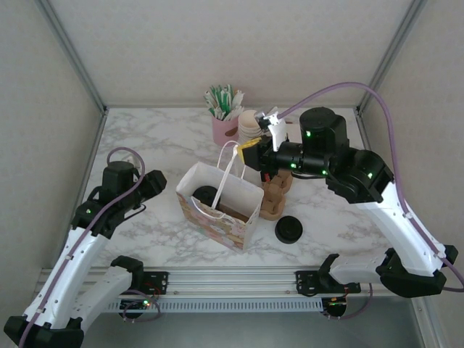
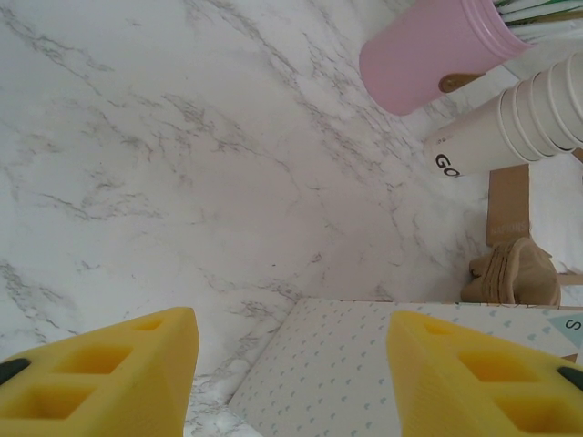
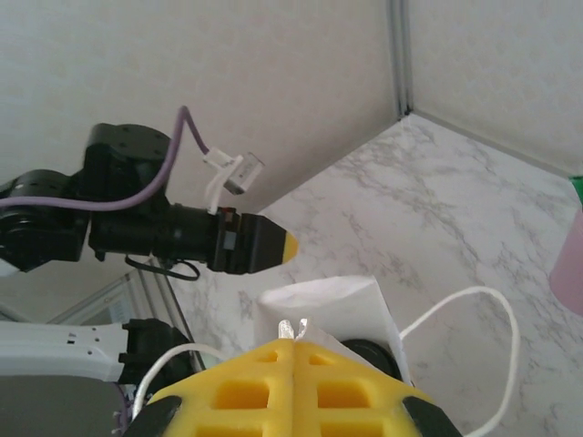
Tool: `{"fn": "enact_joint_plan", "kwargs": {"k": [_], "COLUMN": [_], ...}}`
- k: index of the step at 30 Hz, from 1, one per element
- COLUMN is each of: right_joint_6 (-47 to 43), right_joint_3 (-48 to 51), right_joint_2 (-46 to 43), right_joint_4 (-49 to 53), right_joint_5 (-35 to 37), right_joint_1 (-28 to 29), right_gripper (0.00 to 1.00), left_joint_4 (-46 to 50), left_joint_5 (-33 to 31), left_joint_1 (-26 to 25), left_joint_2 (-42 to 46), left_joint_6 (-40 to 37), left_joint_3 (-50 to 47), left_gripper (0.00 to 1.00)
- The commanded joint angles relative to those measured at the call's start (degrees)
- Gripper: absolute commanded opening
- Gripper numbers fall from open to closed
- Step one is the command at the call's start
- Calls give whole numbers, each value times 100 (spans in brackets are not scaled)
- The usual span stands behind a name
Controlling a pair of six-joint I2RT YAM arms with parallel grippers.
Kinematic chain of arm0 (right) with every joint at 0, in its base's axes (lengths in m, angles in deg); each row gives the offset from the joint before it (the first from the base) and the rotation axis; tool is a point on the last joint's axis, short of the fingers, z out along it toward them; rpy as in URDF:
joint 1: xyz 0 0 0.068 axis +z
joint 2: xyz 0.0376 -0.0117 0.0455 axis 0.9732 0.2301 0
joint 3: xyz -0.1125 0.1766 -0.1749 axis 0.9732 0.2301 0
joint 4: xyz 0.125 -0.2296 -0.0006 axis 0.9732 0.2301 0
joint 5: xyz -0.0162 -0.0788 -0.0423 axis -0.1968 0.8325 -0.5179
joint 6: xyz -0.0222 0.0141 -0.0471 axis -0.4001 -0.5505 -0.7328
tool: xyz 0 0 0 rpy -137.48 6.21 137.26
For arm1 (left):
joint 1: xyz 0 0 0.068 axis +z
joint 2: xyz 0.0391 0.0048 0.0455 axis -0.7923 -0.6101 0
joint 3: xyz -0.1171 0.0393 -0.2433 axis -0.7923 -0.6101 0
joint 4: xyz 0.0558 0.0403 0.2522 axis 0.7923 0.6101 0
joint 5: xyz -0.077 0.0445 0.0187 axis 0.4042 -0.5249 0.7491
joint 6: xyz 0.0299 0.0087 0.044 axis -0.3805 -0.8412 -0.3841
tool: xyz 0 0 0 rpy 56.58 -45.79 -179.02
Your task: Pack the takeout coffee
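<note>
One takeout coffee (image 1: 206,194), half-hidden in bag (image 1: 217,221)

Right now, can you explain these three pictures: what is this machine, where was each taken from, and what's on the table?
Two robot arms are mounted on a metal rail at the edge of a marble-patterned table. One picture looks down from above; the others come from wrist cameras, so the yellow blocks are fingers. On the table: a paper bag, a pink cup, a stack of cups, a cardboard carrier, a loose black lid. The lidded coffee sits inside the bag. The right gripper pinches the bag's white handle; the left gripper is open, empty.
</note>
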Motion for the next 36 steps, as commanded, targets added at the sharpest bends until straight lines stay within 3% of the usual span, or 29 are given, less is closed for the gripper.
{"fn": "enact_joint_plan", "kwargs": {"k": [1,20,27,30,33,36], "right_joint_6": [-146,-518,-677,-740,-778,-779], "right_joint_3": [-243,-860,-652,-597,-570,-570], "right_joint_2": [-79,226,266,288,320,346], "right_joint_4": [-47,443,472,464,466,448], "right_joint_5": [144,1000,1491,1604,1692,1705], "right_joint_1": [178,1147,1146,1139,1147,1147], "right_gripper": [0,0,0,0,0,0], "left_joint_4": [-14,59,110,57,-71,-32], "left_joint_5": [-37,-115,80,557,1439,2527], "left_joint_1": [-50,-50,-50,-50,-49,-75], "left_joint_2": [83,146,36,-106,-301,-577], "left_joint_6": [61,-23,-847,-1517,-2131,-2735], "left_joint_3": [-104,-39,605,1170,1748,2278], "left_gripper": [57,57,55,48,46,51]}}
